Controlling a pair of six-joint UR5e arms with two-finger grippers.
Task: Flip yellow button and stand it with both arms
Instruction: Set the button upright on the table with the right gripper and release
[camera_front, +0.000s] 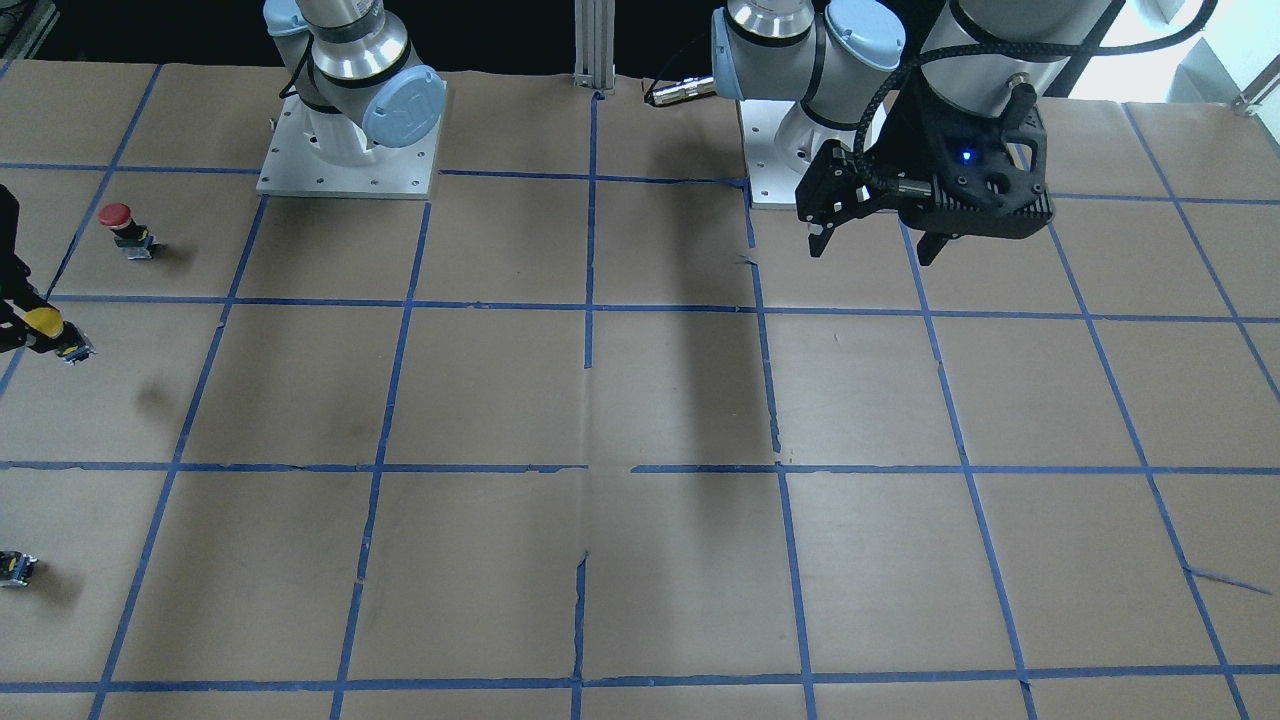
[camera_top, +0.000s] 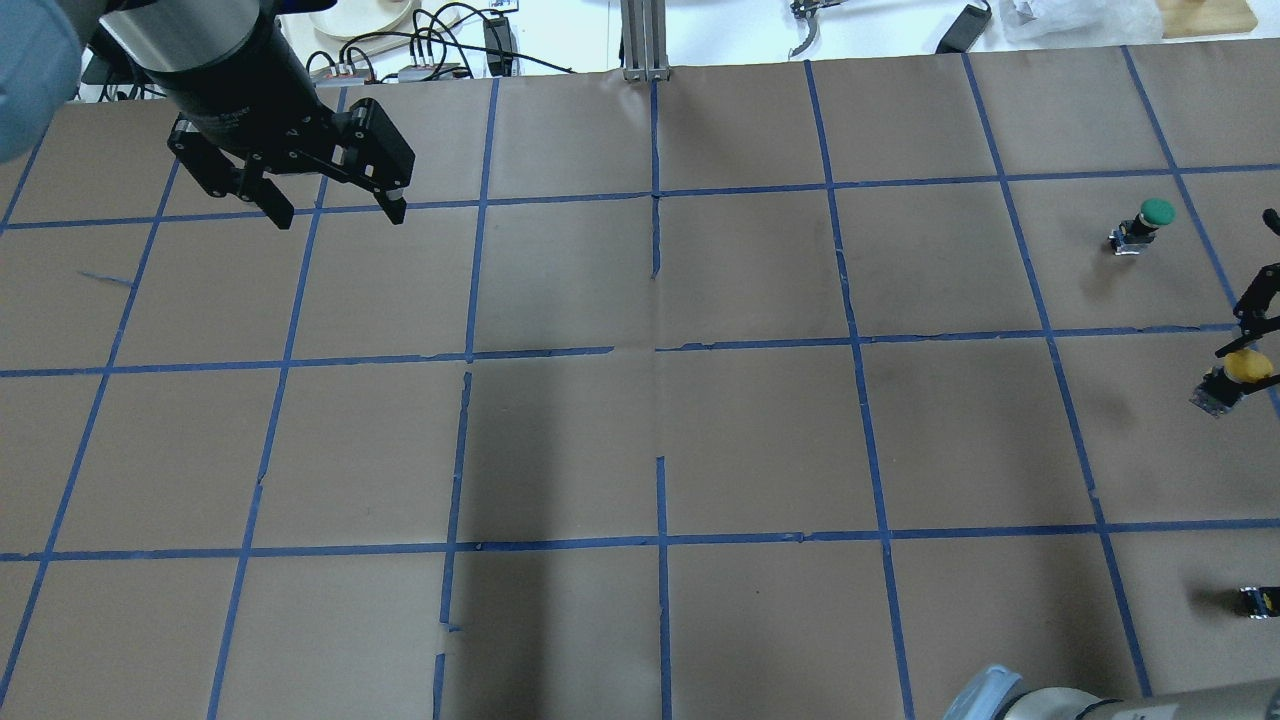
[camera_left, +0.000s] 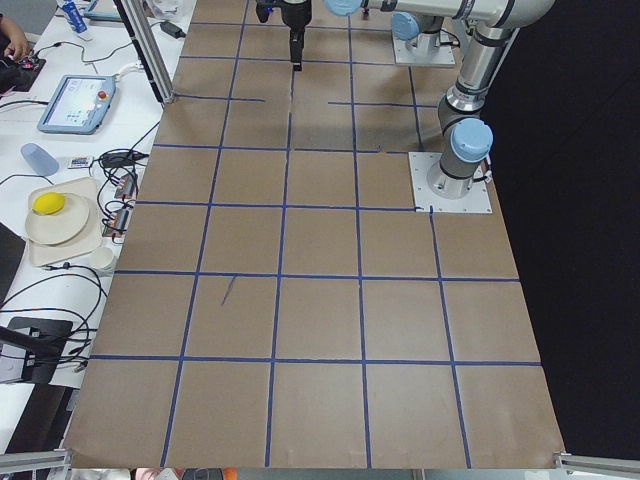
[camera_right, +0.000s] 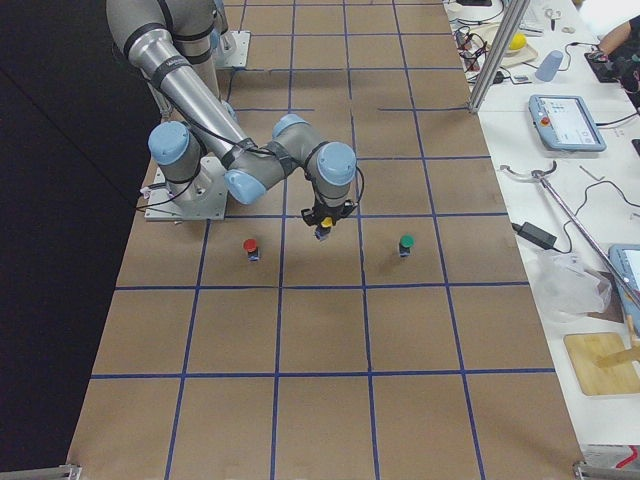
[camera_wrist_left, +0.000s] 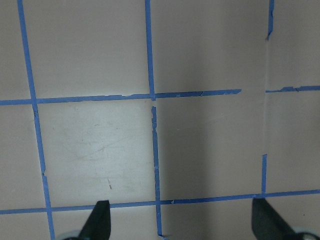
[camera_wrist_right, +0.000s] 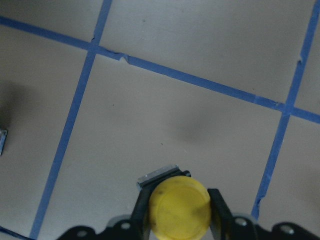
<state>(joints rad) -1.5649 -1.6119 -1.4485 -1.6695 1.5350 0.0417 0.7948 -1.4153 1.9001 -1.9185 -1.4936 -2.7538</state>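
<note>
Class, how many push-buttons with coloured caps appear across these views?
3. The red button stands on the table; the green button stands too; the yellow button is gripped between the right fingers. None looks hidden.

Two spare buttons on a taped table, with clutter on the bench beyond.
A red button (camera_front: 120, 228) stands upright on the right side of the brown paper-covered table (camera_top: 760, 440), which blue tape (camera_top: 760, 538) marks into squares. A green button (camera_top: 1150, 222) stands farther out on the same side. The white bench holds a tablet (camera_left: 78, 102), a cup (camera_left: 40, 158), a plate (camera_left: 65, 228) with a yellow lump (camera_left: 48, 204) on it, and a wooden board (camera_right: 603, 362).
</note>
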